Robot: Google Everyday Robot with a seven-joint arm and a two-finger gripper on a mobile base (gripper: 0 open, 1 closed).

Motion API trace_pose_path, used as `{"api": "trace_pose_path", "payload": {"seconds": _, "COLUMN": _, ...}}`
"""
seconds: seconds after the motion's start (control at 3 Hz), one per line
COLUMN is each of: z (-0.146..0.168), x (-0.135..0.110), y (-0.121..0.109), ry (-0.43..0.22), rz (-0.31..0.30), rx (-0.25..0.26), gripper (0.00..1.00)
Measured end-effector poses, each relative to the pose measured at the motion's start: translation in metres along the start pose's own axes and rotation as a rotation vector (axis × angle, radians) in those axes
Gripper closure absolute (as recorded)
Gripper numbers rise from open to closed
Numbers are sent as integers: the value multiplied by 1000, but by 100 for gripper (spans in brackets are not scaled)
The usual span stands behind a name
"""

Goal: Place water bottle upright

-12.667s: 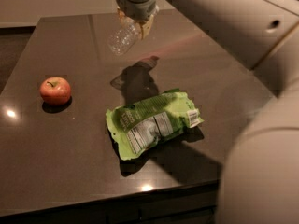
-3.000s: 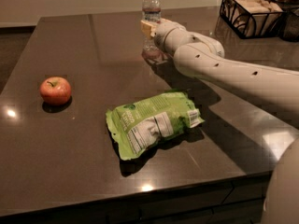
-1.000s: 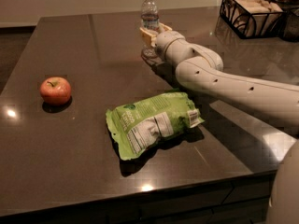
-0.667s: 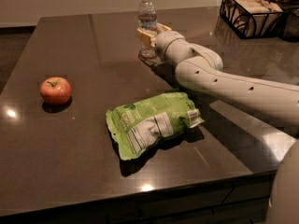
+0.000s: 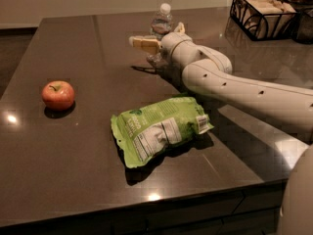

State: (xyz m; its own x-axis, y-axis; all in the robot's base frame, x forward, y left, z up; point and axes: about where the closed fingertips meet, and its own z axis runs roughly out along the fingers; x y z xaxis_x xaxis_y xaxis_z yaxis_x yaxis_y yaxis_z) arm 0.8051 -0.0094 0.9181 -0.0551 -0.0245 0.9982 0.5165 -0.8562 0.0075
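The task is judged to be nearly done: the water bottle point(image 5: 160, 23) is seen leaning to the right on the dark table point(image 5: 73, 82), beyond the green bag point(image 5: 159, 130) toward the far edge, with its white cap point(image 5: 165, 7) uppermost. The gripper point(image 5: 156, 34) is found at the bottle, also beyond the bag, with its tan fingers point(image 5: 144, 43) spread apart on either side of the bottle's lower half. The spread reads as a release, though contact with the plastic cannot be ruled out. What is left is judged to be the righting of the bottle and the withdrawal of the cream-coloured arm point(image 5: 244, 89) without the bottle being toppled. The bottle is made of thin, clear, ribbed plastic and is likely light and easily tipped. The table is smooth and glossy, with reflections shown on it. The bag is crinkled foil-like film, lying flat with a white label panel. A round red apple point(image 5: 57, 95) is set well to the left of the bag, and a black wire basket point(image 5: 259, 9) far beyond it to the right.
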Motion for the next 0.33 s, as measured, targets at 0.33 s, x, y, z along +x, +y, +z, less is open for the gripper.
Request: {"api": "trace_pose_path", "payload": {"seconds": 0.33, "z": 0, "x": 0, "y": 0, "ry": 0, "rz": 0, "rx": 0, "gripper": 0}}
